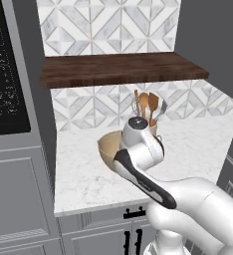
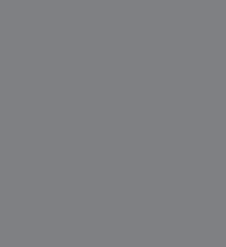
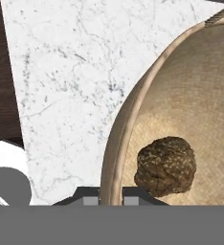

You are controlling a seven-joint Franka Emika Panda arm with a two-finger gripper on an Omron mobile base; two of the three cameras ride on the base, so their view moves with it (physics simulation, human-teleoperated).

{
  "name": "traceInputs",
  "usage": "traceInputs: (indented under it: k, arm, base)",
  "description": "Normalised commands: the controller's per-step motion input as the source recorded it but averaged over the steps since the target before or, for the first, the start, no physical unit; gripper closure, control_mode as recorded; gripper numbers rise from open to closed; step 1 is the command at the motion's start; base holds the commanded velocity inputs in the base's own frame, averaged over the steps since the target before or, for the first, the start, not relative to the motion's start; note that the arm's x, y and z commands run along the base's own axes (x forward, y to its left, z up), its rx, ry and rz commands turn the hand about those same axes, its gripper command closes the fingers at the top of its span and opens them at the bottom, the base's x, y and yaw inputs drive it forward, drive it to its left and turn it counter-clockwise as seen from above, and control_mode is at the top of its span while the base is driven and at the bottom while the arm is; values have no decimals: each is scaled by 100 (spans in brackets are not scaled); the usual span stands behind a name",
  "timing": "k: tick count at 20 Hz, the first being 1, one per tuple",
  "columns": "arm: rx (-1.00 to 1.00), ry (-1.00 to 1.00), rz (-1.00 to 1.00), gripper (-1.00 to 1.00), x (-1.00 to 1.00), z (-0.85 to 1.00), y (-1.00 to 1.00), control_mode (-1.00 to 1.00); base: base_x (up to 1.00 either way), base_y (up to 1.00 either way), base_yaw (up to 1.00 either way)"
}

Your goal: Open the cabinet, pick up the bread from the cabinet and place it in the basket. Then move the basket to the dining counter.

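Marble counter (image 1: pixel 88 164) w/ utensil holder (image 1: pixel 152 130) on it & basket held above it.

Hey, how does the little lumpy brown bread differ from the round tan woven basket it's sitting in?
The small lumpy dark brown-olive bread is far smaller than the wide round tan woven basket. The bread is dark and knobbly; the basket is pale with a fine, even weave and a thin smooth rim. The bread is a solid lump; the basket is a hollow bowl that holds it. Both are roundish and brown-toned, and the basket is held above the white marble counter.
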Motion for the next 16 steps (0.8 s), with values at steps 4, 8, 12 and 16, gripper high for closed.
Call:
traceInputs:
  k: [4, 8, 12, 16]
  arm:
    - [0, -11, 22, 100, -72, 86, 0, -100]
    - [-4, 0, 13, 100, -43, 75, 0, -100]
    - [-1, 0, 1, 100, -11, 11, 0, -100]
    - [0, 0, 0, 100, 0, 0, 0, -100]
  base:
    - [0, 0, 0]
    - [0, 0, 0]
    - [0, 0, 0]
    - [0, 0, 0]
